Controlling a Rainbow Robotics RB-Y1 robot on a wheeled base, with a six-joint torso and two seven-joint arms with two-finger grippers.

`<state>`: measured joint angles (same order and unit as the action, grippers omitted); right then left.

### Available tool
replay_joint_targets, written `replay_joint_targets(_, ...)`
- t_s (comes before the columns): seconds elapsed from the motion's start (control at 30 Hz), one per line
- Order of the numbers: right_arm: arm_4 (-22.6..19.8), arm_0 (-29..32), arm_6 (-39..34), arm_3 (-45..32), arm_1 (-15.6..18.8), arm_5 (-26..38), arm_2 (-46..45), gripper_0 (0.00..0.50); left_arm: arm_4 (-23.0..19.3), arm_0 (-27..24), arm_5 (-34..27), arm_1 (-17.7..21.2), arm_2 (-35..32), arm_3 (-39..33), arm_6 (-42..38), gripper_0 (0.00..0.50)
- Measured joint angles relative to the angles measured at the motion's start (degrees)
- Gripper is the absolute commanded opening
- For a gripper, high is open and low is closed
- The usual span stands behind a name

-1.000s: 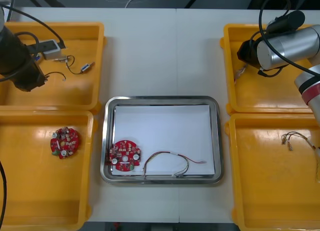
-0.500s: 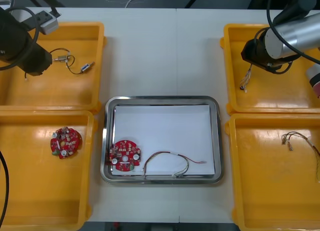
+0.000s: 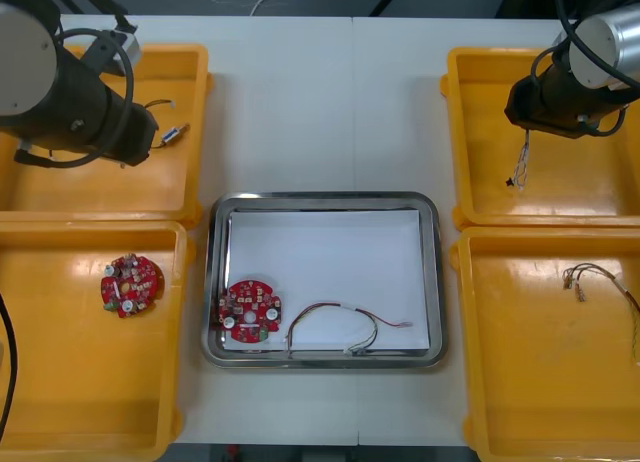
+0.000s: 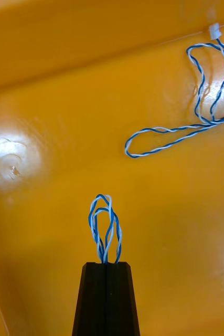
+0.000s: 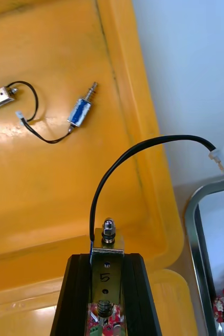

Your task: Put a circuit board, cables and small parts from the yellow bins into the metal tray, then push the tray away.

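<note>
My left gripper (image 5: 107,258) is shut on a small metal part (image 5: 107,242) whose black cable (image 5: 138,152) arcs over the far left yellow bin's rim (image 5: 143,173) to a white plug. My left arm (image 3: 75,92) hangs above that bin (image 3: 185,197). My right gripper (image 4: 107,266) is shut on a twisted blue and white cable (image 4: 105,226), which dangles (image 3: 520,164) below my right arm (image 3: 560,92) over the far right bin (image 3: 458,142). The metal tray (image 3: 322,199), white inside, holds a round red circuit board (image 3: 250,309) and a partly red cable (image 3: 335,327).
Two more small metal parts (image 5: 81,110) joined by a black cable lie in the far left bin. A second twisted cable (image 4: 195,118) lies in the far right bin. The near left bin holds a circuit board (image 3: 130,284), the near right bin a cable (image 3: 595,275).
My left arm has swung right across its bin, carrying a small part with its black cable. My right arm has shifted right, the twisted cable hanging from it.
</note>
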<state>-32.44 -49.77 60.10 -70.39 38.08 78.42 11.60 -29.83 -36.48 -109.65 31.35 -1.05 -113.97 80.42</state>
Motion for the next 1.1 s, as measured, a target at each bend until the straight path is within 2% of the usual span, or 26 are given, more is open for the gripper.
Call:
replay_joint_targets(0.13,-2.54,0.51,3.86,0.0,1.57,0.09,-0.58,0.0,-0.1,1.0,0.0,-0.01,2.18,-1.69,-0.01,0.0)
replay_joint_targets(0.3,-3.76,1.75,8.46,-0.02,2.85,0.11,-2.01,0.0,1.09,2.38,0.0,-0.48,5.89,-3.56,-0.91,0.0)
replay_joint_targets(0.4,-3.99,2.35,8.47,-0.03,3.63,0.11,-2.18,0.0,3.34,3.18,0.0,-1.34,8.46,-4.4,-5.41,0.0)
replay_joint_targets(0.57,-4.47,3.08,8.47,-0.05,4.54,0.12,-2.29,0.006,7.38,4.42,0.0,-3.46,12.51,-5.53,-19.17,0.0)
replay_joint_targets(0.6,-4.53,3.19,8.47,-0.05,4.65,0.12,-2.29,0.026,8.03,4.73,0.0,-3.94,13.23,-5.75,-21.33,0.0)
replay_joint_targets(0.67,-4.61,3.37,8.47,-0.05,4.81,0.12,-2.3,0.132,8.92,5.3,0.0,-4.81,14.34,-6.1,-24.02,0.0)
replay_joint_targets(0.73,-4.8,3.49,8.48,-0.06,4.91,0.12,-2.3,0.388,9.95,5.86,0.0,-5.72,15.35,-6.36,-24.21,0.0)
replay_joint_targets(0.77,-4.88,3.51,8.48,-0.06,4.94,0.12,-2.3,0.451,10.51,6.17,0.0,-6.14,15.86,-6.42,-24.22,0.0)
replay_joint_targets(0.83,-4.98,3.52,8.49,-0.06,4.96,0.12,-2.3,0.495,12.14,6.86,0.0,-6.97,17.09,-6.46,-24.22,0.0)
replay_joint_targets(1.1,-5.48,3.55,8.67,-0.07,4.97,0.12,-2.3,0.5,18.49,9.58,0.0,-9.59,22.3,-6.47,-24.24,0.0)
